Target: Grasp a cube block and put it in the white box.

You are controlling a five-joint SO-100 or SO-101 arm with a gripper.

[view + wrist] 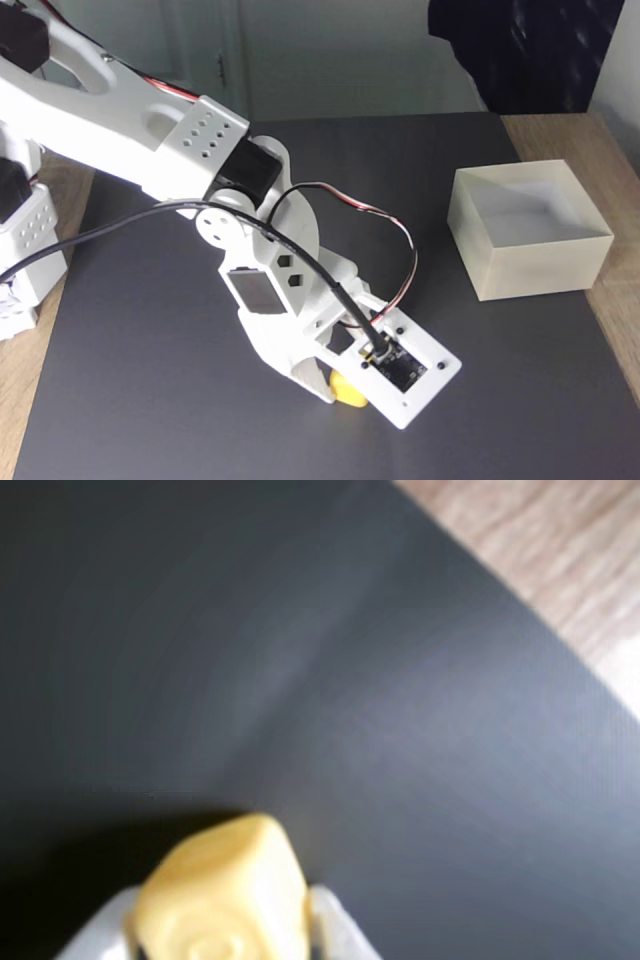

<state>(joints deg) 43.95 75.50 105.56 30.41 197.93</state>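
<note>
the gripper (225, 935) has its fingers closing on the cube block (225, 900) above the dark mat (150, 380), and a shallow pinch could drop it before the white box (527, 262) at two o'clock.

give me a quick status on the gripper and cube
Gripper closing on cube block. White box empty, off right in fixed view. Dark mat between looks clear.

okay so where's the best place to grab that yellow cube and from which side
Grip the cube block across two opposite flat side faces, coming from above. It is small with rounded edges, so flat faces likely hold best. In the wrist view the gripper already has a white finger at each side, the circle-marked face between them.
</note>
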